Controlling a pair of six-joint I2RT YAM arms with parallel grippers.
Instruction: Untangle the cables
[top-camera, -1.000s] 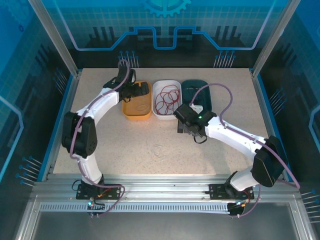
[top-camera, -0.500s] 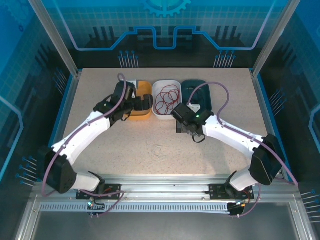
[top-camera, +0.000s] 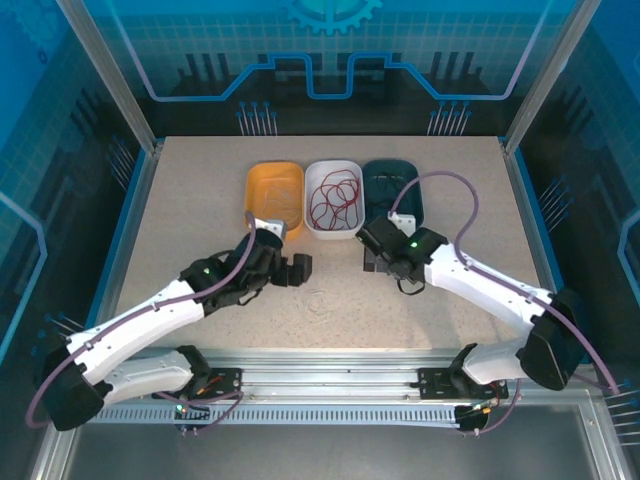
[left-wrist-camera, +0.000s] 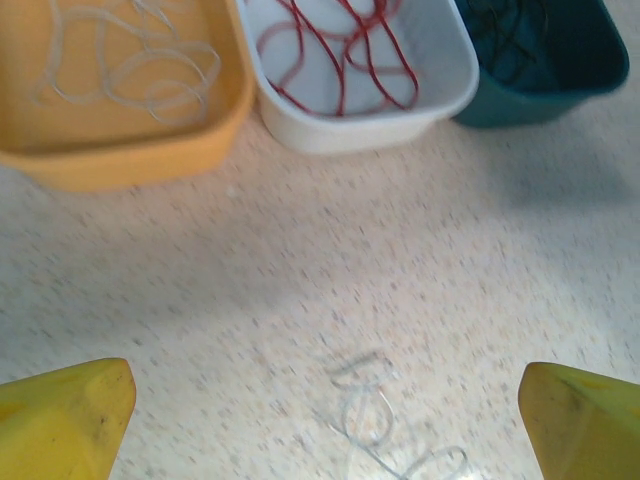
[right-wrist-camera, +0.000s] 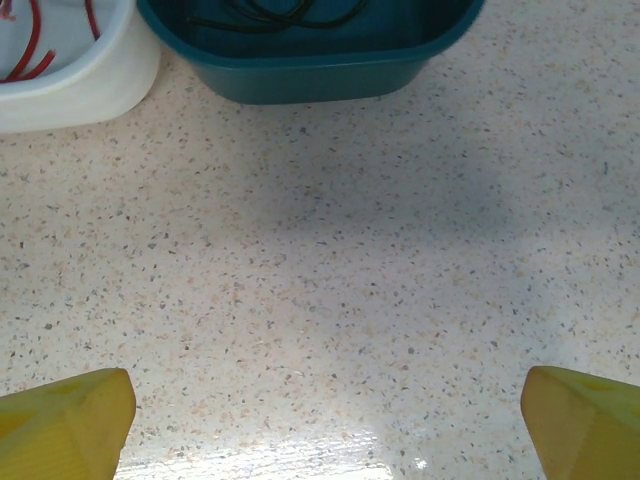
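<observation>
No legible text, no labels (nor numbers)

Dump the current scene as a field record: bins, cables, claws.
yellow bin: coiled pale cable inside
white bin: red cable inside
teal bin: black cable inside
table: one loose pale cable, outside the bins
left claw: open, empty, just left of the loose pale cable
right claw: open, empty, above bare table in front of the teal bin
</observation>
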